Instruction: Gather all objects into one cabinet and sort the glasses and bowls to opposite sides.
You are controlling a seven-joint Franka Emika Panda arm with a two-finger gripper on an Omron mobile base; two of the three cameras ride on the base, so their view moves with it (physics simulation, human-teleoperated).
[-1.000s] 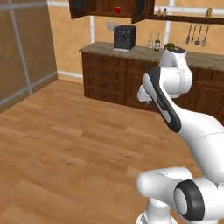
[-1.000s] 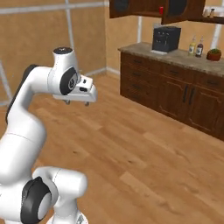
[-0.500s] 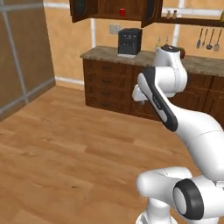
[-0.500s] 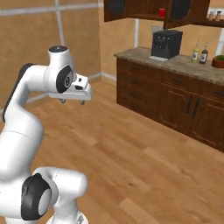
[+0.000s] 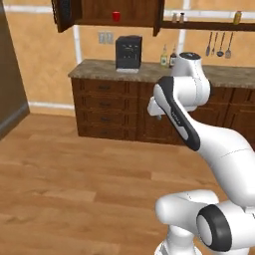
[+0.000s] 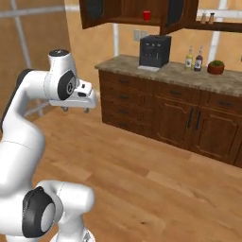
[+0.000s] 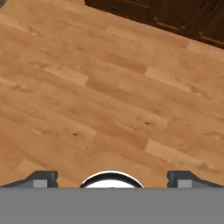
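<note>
Up on the cabinet (image 5: 127,12) shelf, left base view, a red cup (image 5: 116,16) sits near the front edge, already stored. From the right base view, the gripper (image 6: 75,109) hangs folded close, carrying nothing, likely for driving. Over bare floor (image 7: 109,96), the hand view shows its fingertips (image 7: 41,178) spread wide.

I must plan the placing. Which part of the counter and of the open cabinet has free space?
The counter is bare left of the black appliance, and between it and the bottles. Bottles and a potted plant crowd the right. In the cabinet, the shelf beside the red cup looks free.
</note>
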